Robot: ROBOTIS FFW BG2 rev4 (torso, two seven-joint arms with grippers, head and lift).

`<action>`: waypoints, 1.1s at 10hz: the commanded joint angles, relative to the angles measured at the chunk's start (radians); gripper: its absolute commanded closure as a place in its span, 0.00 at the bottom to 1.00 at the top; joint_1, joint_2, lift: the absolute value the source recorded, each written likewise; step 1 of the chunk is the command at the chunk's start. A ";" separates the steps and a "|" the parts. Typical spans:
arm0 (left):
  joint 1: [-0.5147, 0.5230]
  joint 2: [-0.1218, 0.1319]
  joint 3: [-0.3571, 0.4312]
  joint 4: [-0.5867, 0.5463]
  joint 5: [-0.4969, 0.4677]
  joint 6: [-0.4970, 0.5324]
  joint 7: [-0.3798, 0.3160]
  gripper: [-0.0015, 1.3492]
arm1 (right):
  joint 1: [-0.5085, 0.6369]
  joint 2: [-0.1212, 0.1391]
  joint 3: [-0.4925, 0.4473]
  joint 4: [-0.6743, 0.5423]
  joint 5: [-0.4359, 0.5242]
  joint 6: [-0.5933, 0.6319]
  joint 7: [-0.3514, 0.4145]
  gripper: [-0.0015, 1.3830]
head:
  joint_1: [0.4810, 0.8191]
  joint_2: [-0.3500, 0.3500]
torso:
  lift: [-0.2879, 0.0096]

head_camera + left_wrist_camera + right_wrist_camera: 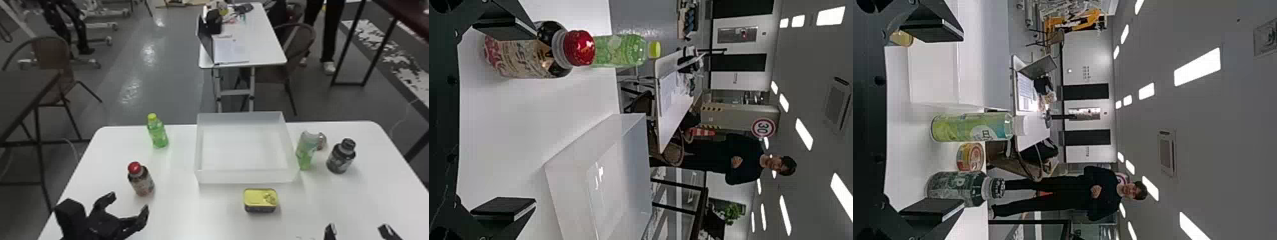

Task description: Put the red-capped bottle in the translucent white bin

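Observation:
The red-capped bottle (pixel 141 179) stands upright on the left part of the table. My left gripper (pixel 129 201) is open just on the near side of it, not touching it. In the left wrist view the bottle (pixel 531 52) stands beyond one finger of the open left gripper (pixel 519 117), off to one side of the gap. The translucent white bin (pixel 245 177) sits at the table's middle, toward the far edge; its wall (pixel 574 200) shows in the left wrist view too. My right gripper (pixel 357 229) is parked open at the near right, empty, also seen in the right wrist view (pixel 948 117).
A green bottle with a yellow cap (pixel 158 132) stands behind the red-capped one. A yellow-lidded can (pixel 260 200) lies in front of the bin. Right of the bin are a green clear bottle (pixel 306 151), a round can (pixel 321 141) and a dark bottle (pixel 341 158).

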 commanded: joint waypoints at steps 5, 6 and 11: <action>-0.234 -0.001 0.155 0.292 -0.196 -0.007 -0.180 0.09 | -0.023 0.001 0.000 0.008 0.004 0.005 0.002 0.09 | 0.63 0.74 | 0.97; -0.276 0.028 0.148 0.353 -0.211 -0.021 -0.192 0.09 | -0.026 0.001 0.005 0.011 0.004 0.005 0.002 0.09 | 0.63 0.76 | 0.97; -0.484 0.113 0.104 0.615 -0.346 -0.081 -0.241 0.08 | -0.040 0.001 0.006 0.020 -0.004 0.008 0.005 0.09 | 0.63 0.78 | 0.97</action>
